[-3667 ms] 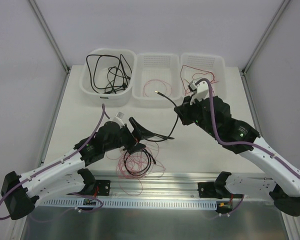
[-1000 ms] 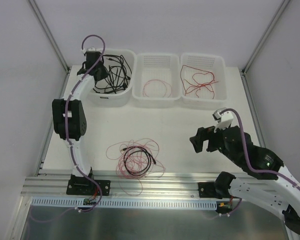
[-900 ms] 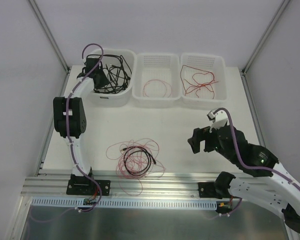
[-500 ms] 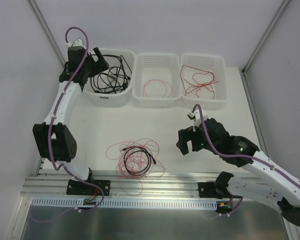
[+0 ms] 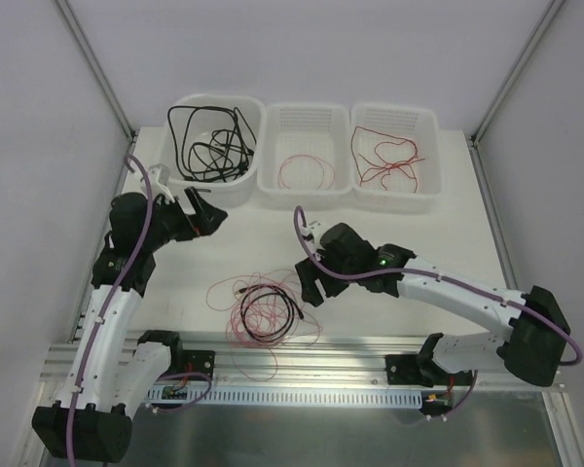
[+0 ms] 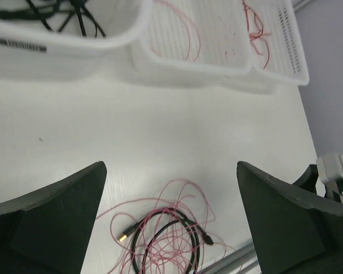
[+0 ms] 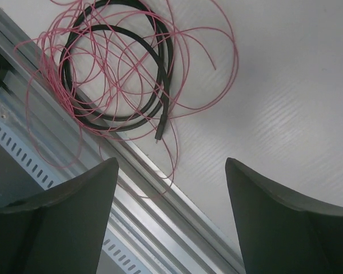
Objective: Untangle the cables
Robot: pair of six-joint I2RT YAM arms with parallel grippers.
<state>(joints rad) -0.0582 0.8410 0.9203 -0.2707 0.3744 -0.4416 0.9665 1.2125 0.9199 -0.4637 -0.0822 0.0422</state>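
Although other cables already lie in the baskets, one tangle point(image 5: 265, 309) is left on the bare table, on the near side of the middle basket point(image 5: 305, 191) and a little to its left

- Contents: one black cable point(image 7: 120, 74) in a loose coil, with many loops of fine pinkish-red wire point(image 7: 208, 60) laid over and through it.
- Handling, as judged: both are very light and limp. The fine wire is springy, likely to snag and drag its neighbours, and too thin for a sure pinch. The black cable is thicker, keeps its coil and should grip well.
- Where to take hold, as judged: the black cable at its free end by the small plug point(image 7: 159, 130), where few pink loops cross it.
- Left gripper point(image 5: 209, 212): on the near left of the middle basket and well apart from the tangle, jaws spread wide, holding and touching nothing.
- Right gripper point(image 7: 170, 162): on the near side of the middle basket, hanging just beside the tangle on its right, jaws apart with nothing between them and no cable touched
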